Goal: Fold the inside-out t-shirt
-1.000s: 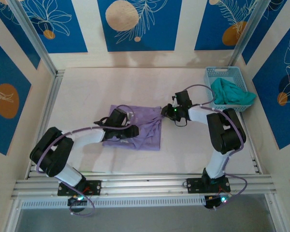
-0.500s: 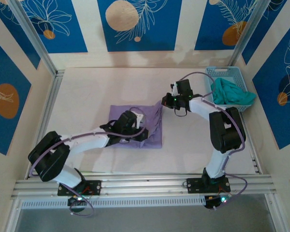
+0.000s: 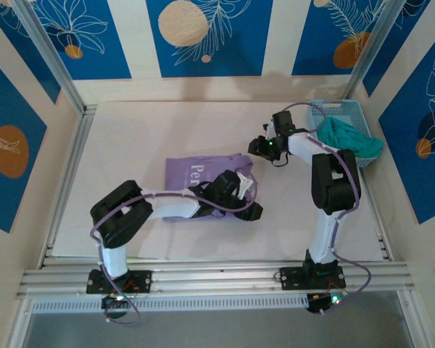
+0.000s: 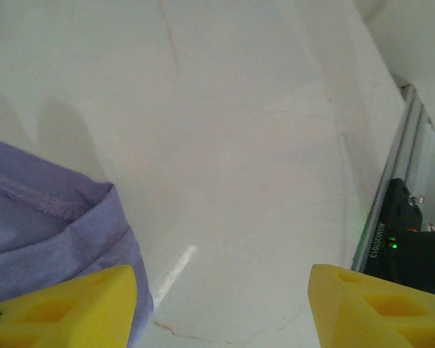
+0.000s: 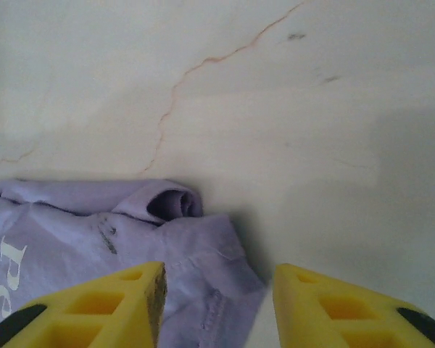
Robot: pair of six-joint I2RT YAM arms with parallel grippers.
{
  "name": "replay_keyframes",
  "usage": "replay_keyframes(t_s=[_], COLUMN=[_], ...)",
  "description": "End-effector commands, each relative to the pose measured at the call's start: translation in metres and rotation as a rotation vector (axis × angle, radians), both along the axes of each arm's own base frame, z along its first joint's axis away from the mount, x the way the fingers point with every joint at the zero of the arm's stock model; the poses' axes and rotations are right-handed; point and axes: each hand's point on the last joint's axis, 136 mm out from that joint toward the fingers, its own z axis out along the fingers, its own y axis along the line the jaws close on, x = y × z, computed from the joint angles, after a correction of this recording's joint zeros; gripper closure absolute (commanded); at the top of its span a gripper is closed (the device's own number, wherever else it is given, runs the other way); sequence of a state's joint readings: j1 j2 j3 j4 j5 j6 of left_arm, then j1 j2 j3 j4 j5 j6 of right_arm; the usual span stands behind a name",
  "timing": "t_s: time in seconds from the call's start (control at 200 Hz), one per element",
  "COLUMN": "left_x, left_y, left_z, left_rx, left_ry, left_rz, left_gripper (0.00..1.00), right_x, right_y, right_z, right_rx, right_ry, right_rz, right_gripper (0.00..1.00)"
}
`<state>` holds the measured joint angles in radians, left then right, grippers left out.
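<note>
The shirt [image 3: 196, 176], at the table's [image 3: 130, 130] middle, seems part-folded. The left gripper [image 3: 252, 212] and right gripper [image 3: 258, 147] are spread, empty. An edge must be gripped next.

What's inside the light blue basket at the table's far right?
A crumpled teal-green garment lies in the basket and spills over its rim. Anything beneath it is covered.

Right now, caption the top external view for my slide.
Left gripper and right gripper open beside a folded lavender cotton t-shirt; teal garment in blue plastic basket.
</note>
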<state>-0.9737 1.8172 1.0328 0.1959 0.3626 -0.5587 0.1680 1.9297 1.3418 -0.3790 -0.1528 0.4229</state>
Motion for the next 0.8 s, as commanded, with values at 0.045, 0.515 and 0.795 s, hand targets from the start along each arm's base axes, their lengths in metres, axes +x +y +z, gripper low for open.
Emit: replay_keyframes(t_s=[0.045,0.515,0.795], left_x=[0.038,0.197,0.205], left_y=[0.071,0.224,0.258], left_z=[0.044,-0.008,-0.052], left_rx=[0.015,0.142,0.235], left_ry=[-0.115,0.063,0.16], left_rz=[0.147,0.587,0.623], left_gripper=[0.35,0.32,0.32], right_x=[-0.047,-0.205,-0.197], right_y=[-0.004,0.103,0.073], right_z=[0.04,0.005,-0.06], right_rx=[0.033,0.115,-0.101], right_ry=[-0.058,0.042,0.186], right_rz=[0.01,0.167,0.066], right_gripper=[0.53,0.5,0.52])
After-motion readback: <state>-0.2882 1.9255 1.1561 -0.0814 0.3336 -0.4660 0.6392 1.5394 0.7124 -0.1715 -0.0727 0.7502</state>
